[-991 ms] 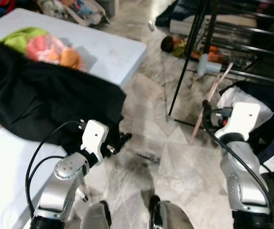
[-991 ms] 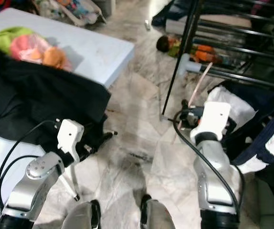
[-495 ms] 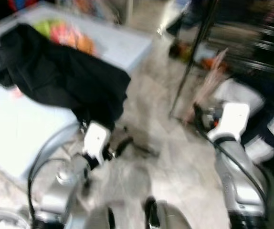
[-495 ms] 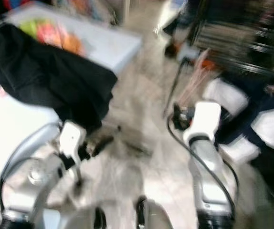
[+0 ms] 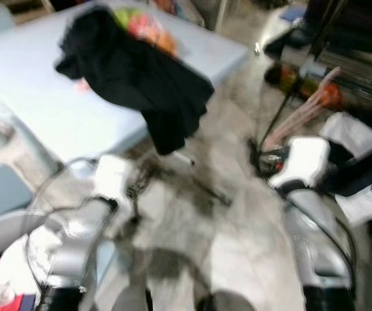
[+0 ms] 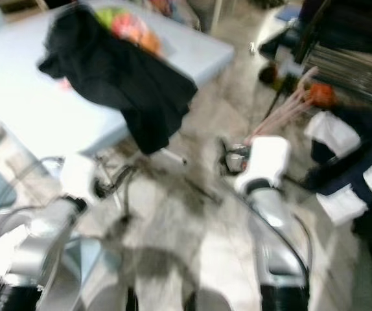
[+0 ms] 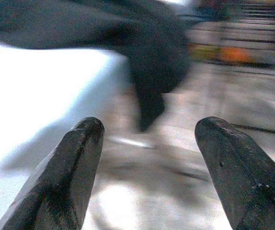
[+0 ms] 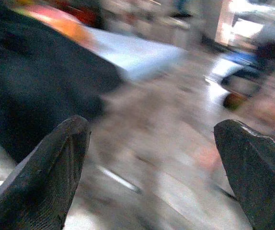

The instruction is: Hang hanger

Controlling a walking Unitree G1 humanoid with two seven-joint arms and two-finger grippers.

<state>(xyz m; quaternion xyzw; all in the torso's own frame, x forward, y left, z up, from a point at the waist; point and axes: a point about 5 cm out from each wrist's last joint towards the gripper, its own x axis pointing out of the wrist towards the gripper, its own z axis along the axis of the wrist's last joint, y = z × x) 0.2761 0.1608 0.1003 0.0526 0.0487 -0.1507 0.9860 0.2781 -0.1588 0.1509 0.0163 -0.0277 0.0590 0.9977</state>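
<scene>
Head views motion-blurred, black garment [image 5: 148, 91] smeared, rack [image 5: 354, 39] cut off

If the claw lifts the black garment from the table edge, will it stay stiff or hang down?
The black garment probably sags: its corner already hangs limp over the table edge. It is likely light. It may drag the colourful cloth beside it.

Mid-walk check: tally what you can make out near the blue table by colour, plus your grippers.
Black garment draped over the table edge: 1
Green, pink and orange bundle on the table: 1
Pink sticks by the black rack: 1 cluster, too blurred to count
Open grippers: 2, left gripper and right gripper
Total: 5
</scene>
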